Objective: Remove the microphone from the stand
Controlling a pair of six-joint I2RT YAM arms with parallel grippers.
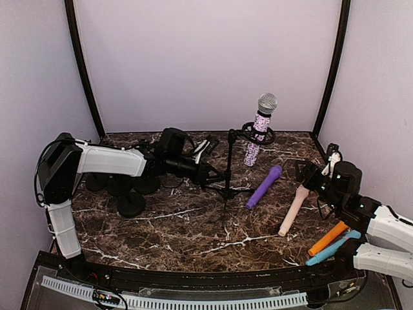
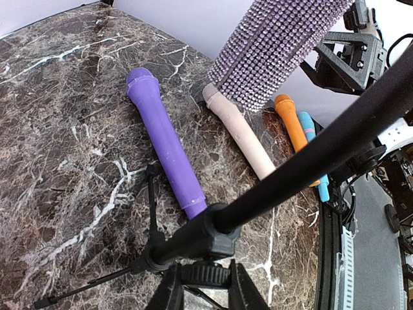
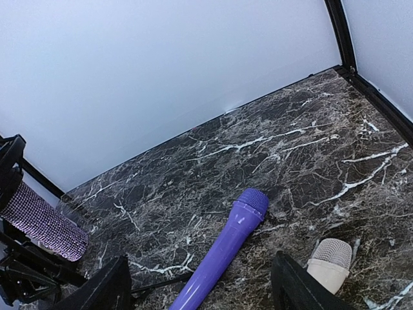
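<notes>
The microphone (image 1: 261, 119) stands seated in the clip (image 1: 247, 132) of the stand (image 1: 230, 161), rear centre of the table (image 1: 168, 226). The left gripper (image 1: 216, 174) is closed, apparently clamping the lower pole. The right gripper (image 1: 308, 173) is open, empty, well apart. Step: bracing. Next: the right gripper grasps the body and lifts it clear

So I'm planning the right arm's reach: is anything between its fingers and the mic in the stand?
Nothing upright. Only the purple mic lies flat on the table between the right fingers and the glitter mic in the stand, likely low enough to pass over.
</notes>
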